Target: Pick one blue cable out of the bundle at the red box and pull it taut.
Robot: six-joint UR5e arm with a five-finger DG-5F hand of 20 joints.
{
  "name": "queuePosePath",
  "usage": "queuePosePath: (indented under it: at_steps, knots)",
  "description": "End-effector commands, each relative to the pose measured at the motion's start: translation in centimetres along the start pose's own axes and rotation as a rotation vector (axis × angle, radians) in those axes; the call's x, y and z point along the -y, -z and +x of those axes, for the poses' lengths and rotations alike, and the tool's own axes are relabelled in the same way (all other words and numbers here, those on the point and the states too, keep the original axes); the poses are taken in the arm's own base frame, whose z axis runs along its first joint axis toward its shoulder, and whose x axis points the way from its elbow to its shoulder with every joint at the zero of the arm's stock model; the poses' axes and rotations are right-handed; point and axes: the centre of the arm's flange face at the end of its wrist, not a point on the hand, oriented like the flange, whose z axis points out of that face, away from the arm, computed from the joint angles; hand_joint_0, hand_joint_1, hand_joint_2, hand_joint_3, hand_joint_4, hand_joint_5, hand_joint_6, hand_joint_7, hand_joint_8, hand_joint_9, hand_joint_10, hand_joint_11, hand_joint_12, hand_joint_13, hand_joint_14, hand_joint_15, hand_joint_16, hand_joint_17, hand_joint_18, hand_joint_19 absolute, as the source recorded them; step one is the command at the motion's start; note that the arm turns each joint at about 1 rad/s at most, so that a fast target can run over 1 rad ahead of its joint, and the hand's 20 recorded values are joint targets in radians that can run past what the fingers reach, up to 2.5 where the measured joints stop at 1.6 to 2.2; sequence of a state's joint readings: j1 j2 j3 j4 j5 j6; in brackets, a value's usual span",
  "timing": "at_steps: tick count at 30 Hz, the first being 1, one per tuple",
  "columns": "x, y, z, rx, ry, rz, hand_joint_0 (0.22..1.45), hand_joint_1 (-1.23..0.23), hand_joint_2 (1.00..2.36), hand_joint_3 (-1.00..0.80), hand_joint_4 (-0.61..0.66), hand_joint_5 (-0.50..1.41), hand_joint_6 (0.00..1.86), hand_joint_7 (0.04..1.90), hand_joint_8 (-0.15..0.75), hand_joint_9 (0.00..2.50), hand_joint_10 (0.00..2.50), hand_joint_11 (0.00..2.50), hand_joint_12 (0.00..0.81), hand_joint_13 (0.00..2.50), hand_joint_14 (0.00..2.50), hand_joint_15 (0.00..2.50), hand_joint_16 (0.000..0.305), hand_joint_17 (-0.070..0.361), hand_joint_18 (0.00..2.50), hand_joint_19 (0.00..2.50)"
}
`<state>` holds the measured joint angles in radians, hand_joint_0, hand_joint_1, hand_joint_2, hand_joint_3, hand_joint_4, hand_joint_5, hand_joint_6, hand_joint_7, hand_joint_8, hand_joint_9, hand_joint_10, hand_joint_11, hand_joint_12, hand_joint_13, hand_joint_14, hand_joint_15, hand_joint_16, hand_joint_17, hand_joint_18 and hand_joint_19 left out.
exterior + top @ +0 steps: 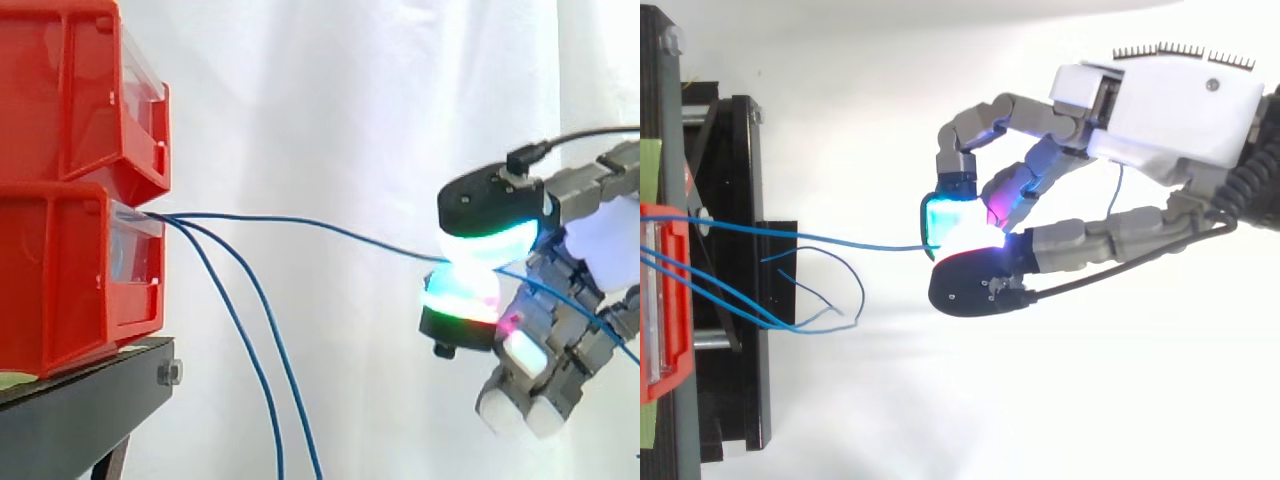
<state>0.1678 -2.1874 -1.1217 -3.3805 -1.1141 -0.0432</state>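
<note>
Two red boxes [70, 180] are stacked on a black stand at the left. Three thin blue cables come out of the lower box's front [660, 290]. One blue cable [300, 223] runs nearly level to the right, with only a slight sag, into my hand [575, 290]. The thumb and one finger pinch this cable between their glowing pads [480, 245], and its loose tail runs on past the hand to the lower right. In the top view the same cable [830, 238] meets the pinching fingertips [950, 222]. The other two blue cables [250, 340] hang down slack.
The black stand [90, 395] carries the boxes, its edge jutting below the lower box. The slack cables loop over the stand's frame [735, 300] in the top view. A white curtain [350, 100] forms the background behind the hand.
</note>
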Motion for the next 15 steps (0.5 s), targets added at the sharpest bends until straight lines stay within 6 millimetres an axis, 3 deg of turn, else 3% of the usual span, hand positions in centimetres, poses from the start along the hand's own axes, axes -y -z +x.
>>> queuePosePath:
  at_steps: [1, 15]
  knots:
    - [1.2, -1.2, 0.9, -0.001, -0.044, -0.089, 0.65, -0.89, 1.06, 0.12, -0.09, -0.09, 0.89, 1.40, 0.330, 0.81, 0.01, 0.48, 0.407, 0.68, 0.01, 0.34, 0.059, 0.134, 0.65, 0.33]
    - [0.2, -2.0, 3.9, -0.132, -0.084, -0.229, 0.64, -0.89, 1.07, 0.10, -0.10, -0.09, 0.89, 1.39, 0.324, 0.76, 0.01, 0.42, 0.404, 0.60, 0.01, 0.31, 0.059, 0.134, 0.58, 0.30]
